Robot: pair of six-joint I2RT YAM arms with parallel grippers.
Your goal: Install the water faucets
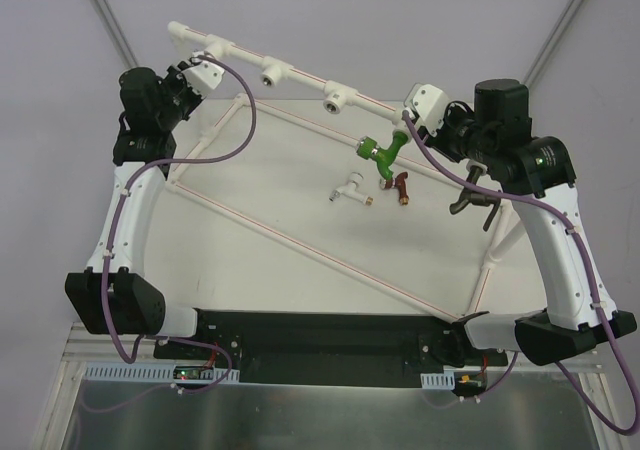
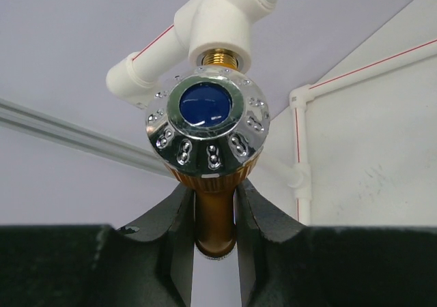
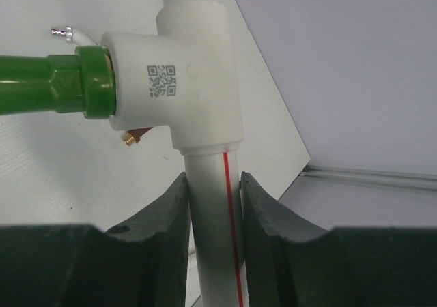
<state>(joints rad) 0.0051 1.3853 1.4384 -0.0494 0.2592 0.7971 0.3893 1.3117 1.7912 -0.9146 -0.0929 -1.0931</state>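
Left end effector [image 2: 213, 192]: closed to a narrow gap, its two dark fingers [image 2: 171, 228] pressing either side of the orange-gold faucet [image 2: 208, 126] at its stem.
Orange-gold faucet: its chrome knob [image 2: 208, 109] with a blue centre faces the wrist camera. Its brass thread sits at the mouth of a tee socket [image 2: 215, 20] right above it, and how far in it goes cannot be told.
Left arm's place: at the far left end of the raised rail of the white pipe frame [image 1: 270, 70], seen from the top.
Right end effector [image 3: 213, 181]: closed onto a pipe of the white pipe frame, one finger [image 3: 164, 218] on each side of the red-lined tube, just below a second tee [image 3: 198, 82].
Green faucet [image 3: 48, 82]: seated in the side mouth of that second tee, which carries a small square code mark. From the top it hangs off the rail right of centre.
White faucet [image 1: 350, 188]: lying loose on the counter [image 1: 280, 165], near the green one.
Dark red faucet [image 1: 402, 185]: also on the counter, just to the right of the white faucet and apart from it.
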